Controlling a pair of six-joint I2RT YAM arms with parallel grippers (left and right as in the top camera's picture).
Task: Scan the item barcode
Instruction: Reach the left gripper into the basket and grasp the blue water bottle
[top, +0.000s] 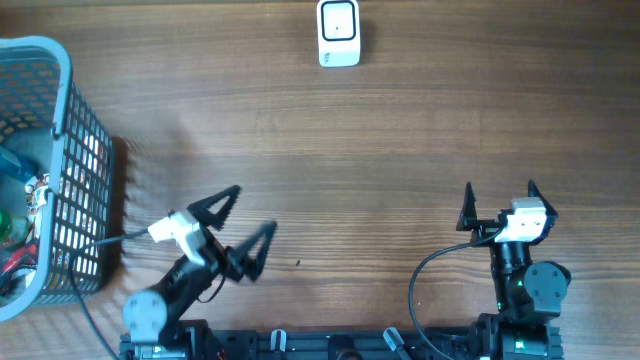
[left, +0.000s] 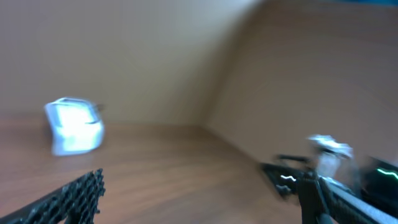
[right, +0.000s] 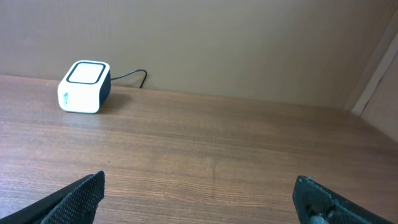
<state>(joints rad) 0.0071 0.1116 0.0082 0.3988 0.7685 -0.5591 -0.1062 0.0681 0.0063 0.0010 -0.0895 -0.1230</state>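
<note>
- Wooden table (top: 400, 130), plain wall behind; the white scanner (top: 339, 33) stands at the far edge.
- Pincers both released: left gripper (top: 253, 209) and right gripper (top: 500, 186) hold nothing.
- Task items (top: 12, 163) lie inside the blue basket (top: 85, 150) at far left, mostly hidden.
- Judgement: probably small, light packets, possibly slippery. Grip across the narrow sides and leave the barcode face uncovered.
</note>
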